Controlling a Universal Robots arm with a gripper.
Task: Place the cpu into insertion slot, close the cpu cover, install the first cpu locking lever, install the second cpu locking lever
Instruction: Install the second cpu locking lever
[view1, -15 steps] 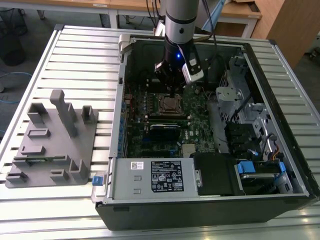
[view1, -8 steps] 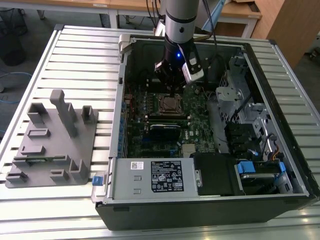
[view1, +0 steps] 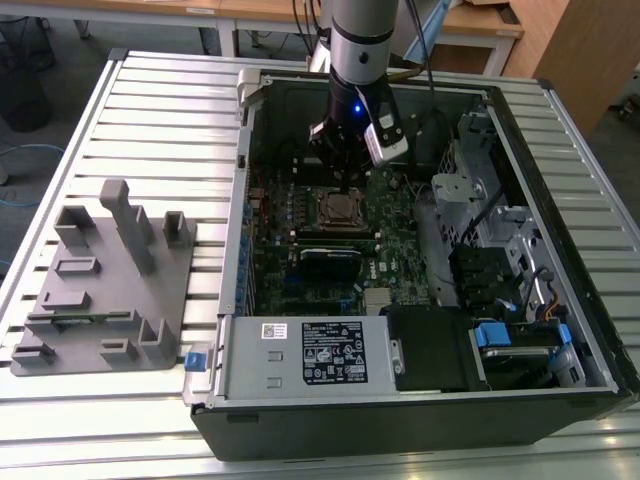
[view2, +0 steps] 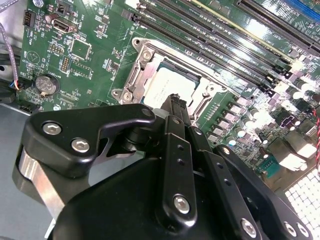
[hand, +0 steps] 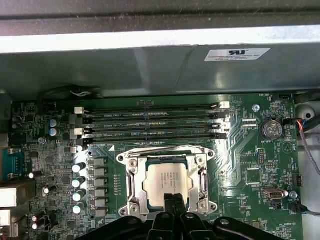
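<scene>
I noted the black gripper with fingers pinched narrow, holding nothing, above the silver-grey square cpu seated in the silver-rimmed insertion slot; I judged careless descent there could scratch it.

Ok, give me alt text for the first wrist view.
A silver cpu sits in the insertion slot on a green motherboard, framed by the cpu cover, with the gripper at its near edge. Memory slots lie beyond.

Cpu under framing cpu cover
</scene>
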